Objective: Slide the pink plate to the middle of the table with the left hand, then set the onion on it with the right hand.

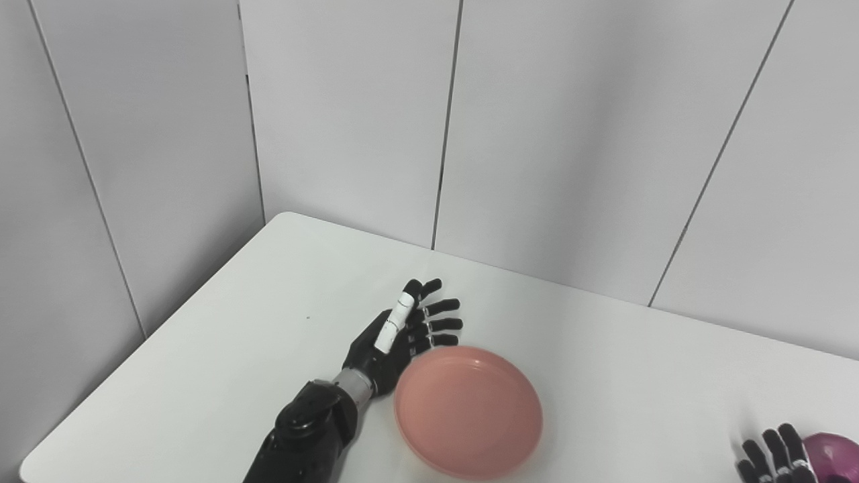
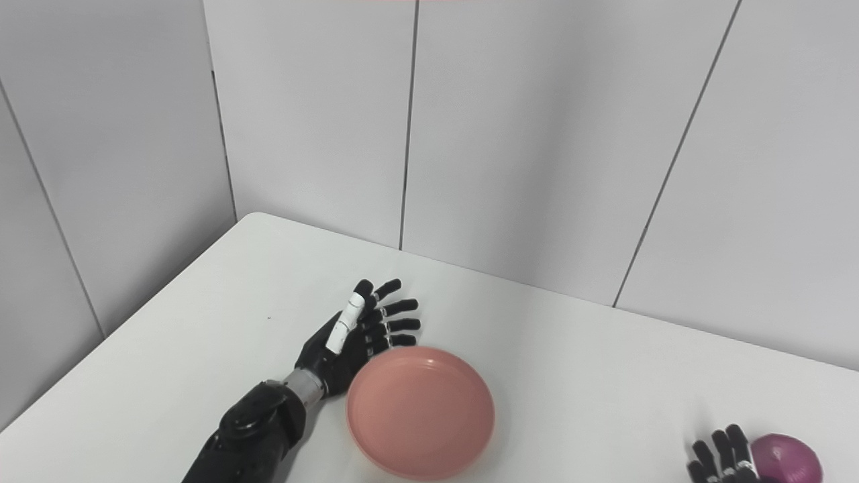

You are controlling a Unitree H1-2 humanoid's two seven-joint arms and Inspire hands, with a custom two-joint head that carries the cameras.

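Left hand lay on edge at the far-left rim of the pink plate, fingers spread and straight, gripping nothing, the palm turned toward the plate, a pose suited to pushing it sideways rather than lifting. That plate sat low on the white table, seemingly left of its middle. Well apart, at the bottom right corner, the right hand showed only spread fingertips, open, just beside the purple onion, likely waiting its turn

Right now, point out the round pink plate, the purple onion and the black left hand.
round pink plate [image 2: 421,414], right eye view, bare centre.
purple onion [image 2: 786,457], right eye view, top of its skin.
black left hand [image 1: 392,342], left eye view, back of the hand.
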